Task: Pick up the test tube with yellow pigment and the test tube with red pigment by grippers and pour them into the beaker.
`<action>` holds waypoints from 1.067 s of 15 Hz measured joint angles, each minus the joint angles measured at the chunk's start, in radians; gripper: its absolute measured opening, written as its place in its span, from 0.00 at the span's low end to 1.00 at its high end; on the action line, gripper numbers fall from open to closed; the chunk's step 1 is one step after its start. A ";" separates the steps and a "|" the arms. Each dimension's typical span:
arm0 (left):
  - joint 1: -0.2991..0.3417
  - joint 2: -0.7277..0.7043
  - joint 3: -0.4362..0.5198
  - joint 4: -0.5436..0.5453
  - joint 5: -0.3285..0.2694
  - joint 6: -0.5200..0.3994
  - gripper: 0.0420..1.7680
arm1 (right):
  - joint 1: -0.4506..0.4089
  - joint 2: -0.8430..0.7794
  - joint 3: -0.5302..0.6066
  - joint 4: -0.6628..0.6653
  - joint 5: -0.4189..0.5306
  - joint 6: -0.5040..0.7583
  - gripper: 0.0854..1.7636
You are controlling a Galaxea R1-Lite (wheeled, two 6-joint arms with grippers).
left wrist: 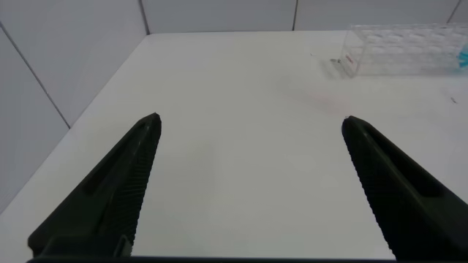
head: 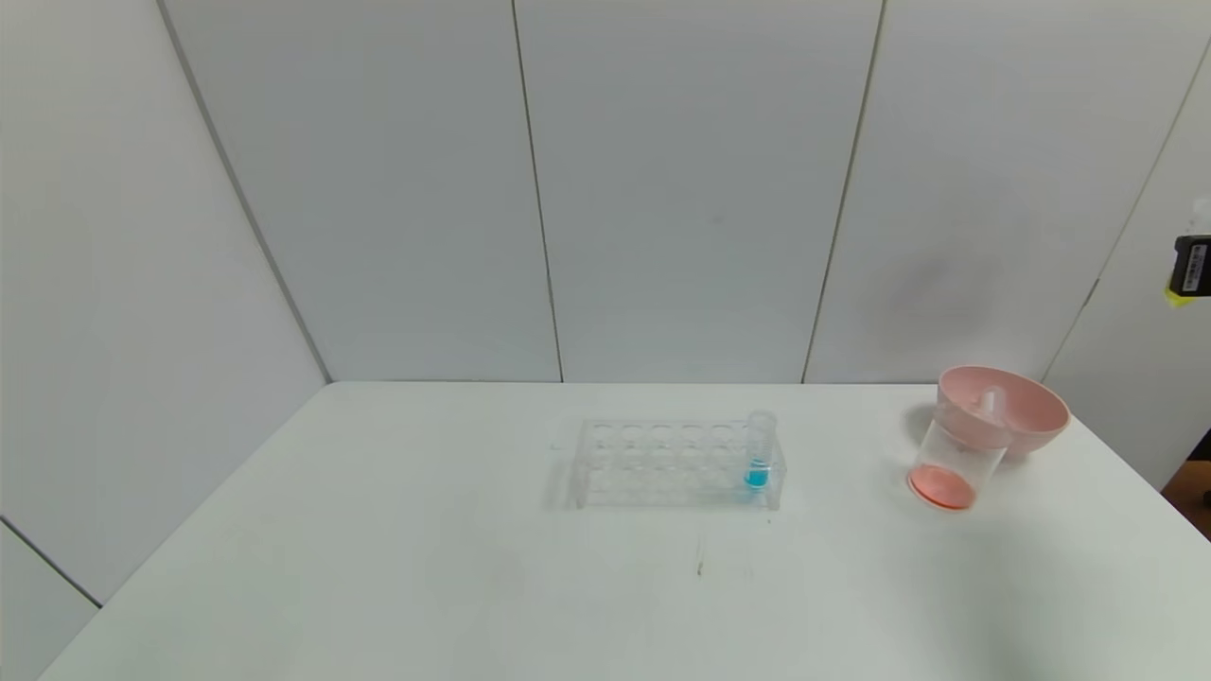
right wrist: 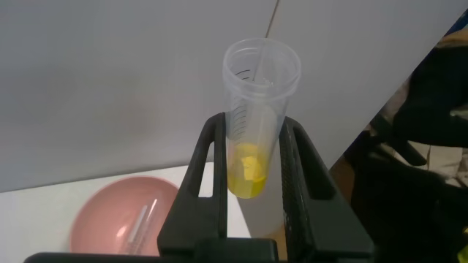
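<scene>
My right gripper [right wrist: 252, 124] is shut on the test tube with yellow pigment [right wrist: 248, 172], held upright with its open mouth up and yellow liquid in its round bottom. In the head view this gripper [head: 1190, 268] shows only at the far right edge, raised beyond the table. The beaker [head: 956, 463] stands at the table's right with orange-red liquid in its bottom. No tube holding red liquid shows. My left gripper [left wrist: 250, 119] is open and empty over the left side of the table; it is out of the head view.
A pink bowl [head: 1017, 411] sits right behind the beaker with an empty clear tube [right wrist: 139, 223] lying in it. A clear many-holed rack [head: 662, 463] stands mid-table with a blue-liquid tube [head: 758, 454] at its right end. White walls close the back and sides.
</scene>
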 joint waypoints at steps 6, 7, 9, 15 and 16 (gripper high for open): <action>0.000 0.000 0.000 0.000 0.000 0.000 1.00 | 0.021 0.093 0.016 -0.073 0.004 -0.136 0.24; 0.000 0.000 0.000 0.000 0.000 0.000 1.00 | 0.025 0.104 0.020 -0.081 0.004 -0.159 0.24; 0.000 0.000 0.000 0.000 0.000 0.000 1.00 | 0.027 0.122 0.032 -0.109 0.005 -0.220 0.24; 0.000 0.000 0.000 0.000 0.000 0.000 1.00 | 0.018 0.157 0.073 -0.154 0.039 -0.247 0.24; 0.000 0.000 0.000 0.000 0.000 0.000 1.00 | 0.013 0.157 0.083 -0.161 0.071 -0.246 0.24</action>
